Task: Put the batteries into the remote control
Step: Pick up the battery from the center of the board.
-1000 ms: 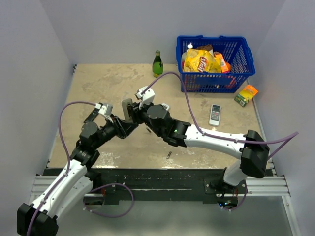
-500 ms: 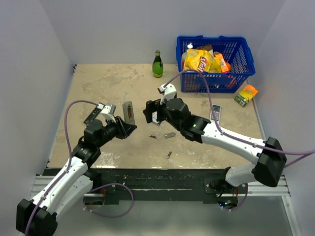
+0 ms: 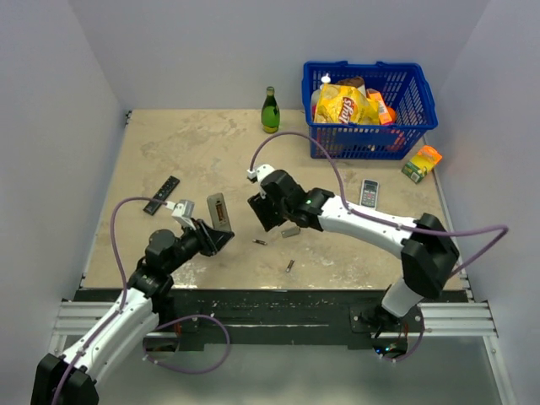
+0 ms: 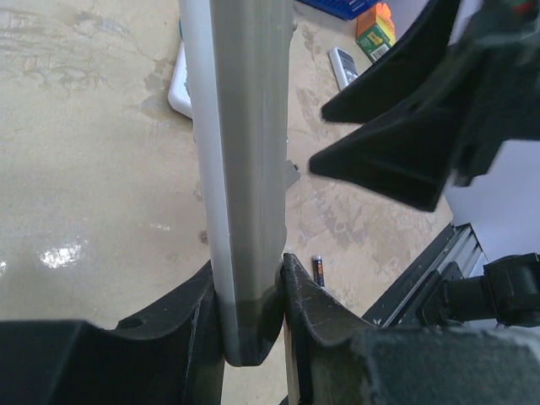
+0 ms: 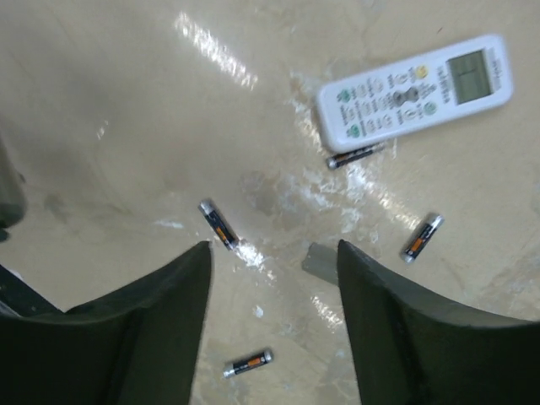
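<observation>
The remote control (image 3: 218, 209) stands on end in my left gripper (image 3: 213, 234), grey back toward the camera. In the left wrist view the remote control (image 4: 245, 169) shows edge-on, and my left gripper (image 4: 251, 314) is shut on its lower end. My right gripper (image 3: 261, 213) hovers to its right, above the table. Seen from the right wrist, that gripper (image 5: 274, 257) is open and holds nothing. Several batteries lie loose under it: one (image 5: 218, 225) by the left finger, one (image 5: 247, 363) nearer, one (image 5: 422, 237) to the right. A battery (image 3: 260, 242) and another (image 3: 289, 266) show from above.
A small grey cover piece (image 3: 291, 231) lies by the batteries. A white remote (image 5: 413, 91) lies beneath the right arm, and another remote (image 3: 369, 193) sits to the right. A black strip (image 3: 161, 195) lies at the left. At the back stand a green bottle (image 3: 270, 110) and a blue basket (image 3: 371, 135).
My right gripper has left the remote control, opened and swung down over the table. A grey cover piece and a battery now lie there. My left arm has come down with the remote.
</observation>
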Robot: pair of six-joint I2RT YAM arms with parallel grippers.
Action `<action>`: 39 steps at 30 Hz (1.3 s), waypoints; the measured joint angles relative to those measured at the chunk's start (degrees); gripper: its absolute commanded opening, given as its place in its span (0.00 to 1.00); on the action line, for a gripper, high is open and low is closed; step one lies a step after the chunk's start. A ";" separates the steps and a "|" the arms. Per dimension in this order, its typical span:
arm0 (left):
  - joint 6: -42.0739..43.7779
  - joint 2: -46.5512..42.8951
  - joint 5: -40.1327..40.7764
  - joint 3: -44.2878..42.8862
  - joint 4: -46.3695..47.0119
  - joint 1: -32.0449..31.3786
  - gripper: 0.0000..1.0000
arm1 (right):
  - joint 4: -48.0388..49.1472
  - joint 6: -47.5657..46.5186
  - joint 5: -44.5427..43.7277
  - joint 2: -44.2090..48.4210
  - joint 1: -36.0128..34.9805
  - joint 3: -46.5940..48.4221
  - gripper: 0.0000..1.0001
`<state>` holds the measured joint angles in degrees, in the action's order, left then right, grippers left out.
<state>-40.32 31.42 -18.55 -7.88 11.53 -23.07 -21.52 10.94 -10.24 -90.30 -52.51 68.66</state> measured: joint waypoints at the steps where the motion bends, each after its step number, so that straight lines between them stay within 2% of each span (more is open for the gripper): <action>1: -0.57 -1.14 0.39 0.61 0.02 0.00 0.00 | -0.85 -0.59 1.16 -1.68 -0.04 0.42 0.54; 5: -1.99 -4.61 2.45 1.55 -0.13 0.00 0.00 | -3.89 -2.58 4.24 -9.53 -0.70 3.45 0.46; 11: -4.11 -8.52 6.32 2.73 -2.01 0.00 0.00 | -7.02 -6.05 8.96 -19.63 -2.58 9.03 0.47; 19: -5.66 -12.83 8.63 4.04 -6.03 0.00 0.00 | -9.33 -8.85 12.50 -23.82 -4.74 10.99 0.45; 21: -5.64 -13.46 8.83 4.04 -6.64 0.00 0.00 | -9.27 -9.09 13.11 -24.06 -5.09 11.17 0.47; 22: -5.66 -13.57 8.92 4.04 -6.84 0.00 0.00 | -9.31 -9.07 13.38 -24.06 -5.25 11.15 0.52; 27: -5.66 -14.43 9.66 3.98 -8.61 0.00 0.00 | -10.34 -8.55 14.56 -22.45 -5.66 10.93 0.60; 32: -5.79 -17.57 12.11 1.05 -14.71 0.00 0.00 | -11.43 -8.37 15.02 -16.63 -6.25 10.32 0.61; 39: -4.96 -24.15 18.51 -12.28 -25.29 0.00 0.00 | -11.47 -8.00 14.29 -17.70 -11.69 8.96 0.60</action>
<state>-45.28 7.27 -0.03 -20.16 -13.76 -23.07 -32.99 2.94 4.05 -108.01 -64.20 77.62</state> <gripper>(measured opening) 0.318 0.599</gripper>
